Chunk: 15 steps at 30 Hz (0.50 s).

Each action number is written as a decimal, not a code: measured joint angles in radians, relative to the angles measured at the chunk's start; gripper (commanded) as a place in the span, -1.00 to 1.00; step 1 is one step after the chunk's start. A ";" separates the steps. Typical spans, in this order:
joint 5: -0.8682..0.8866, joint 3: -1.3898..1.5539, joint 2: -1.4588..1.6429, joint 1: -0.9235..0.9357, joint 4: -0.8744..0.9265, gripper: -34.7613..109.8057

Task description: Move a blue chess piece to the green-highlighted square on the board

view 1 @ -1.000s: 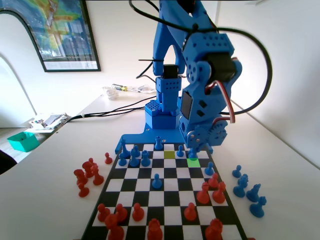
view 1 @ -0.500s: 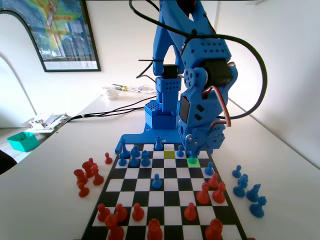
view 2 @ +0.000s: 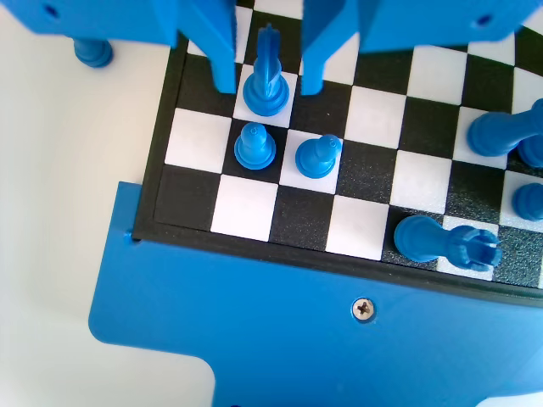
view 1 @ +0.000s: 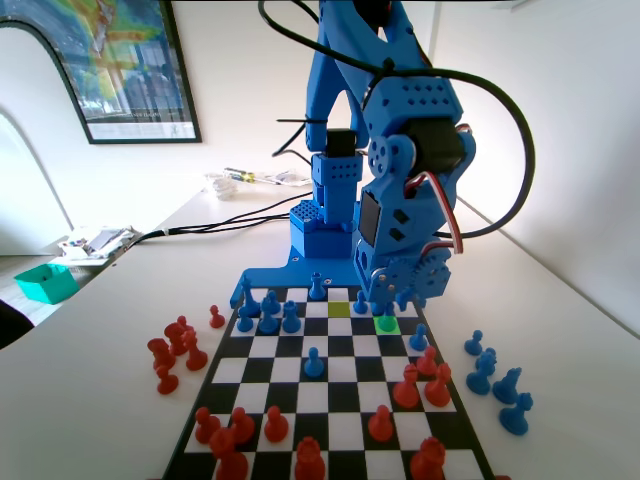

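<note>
Claw (view 2: 265, 83) low over the board (view 2: 373, 161), its two jaws standing either side of the blue chess piece (view 2: 266, 76) with a clear gap on each flank, so it is parted and grips nothing. In the wrist view the slender piece stands upright on a white square, its flared base flat on the surface, which suggests it has been set down rather than hangs in a grasp. The fixed view places the claw (view 1: 390, 303) right at the green-highlighted square (view 1: 387, 324), and a blue base seems to sit on that green patch, in plain view just below the claw. Two round-headed blue pawns (view 2: 254, 146) stand just beside the piece on neighbouring squares, close enough that a sideways exit could clip them. By my judgement the placement is all but finished, and a straight lift, jaws kept apart, is the safest way clear.
</note>
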 measured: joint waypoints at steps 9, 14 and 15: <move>-0.043 -0.041 0.112 0.034 0.127 -0.28; -0.046 -0.181 0.247 0.037 0.353 -0.29; -0.049 -0.213 0.276 0.043 0.408 -0.29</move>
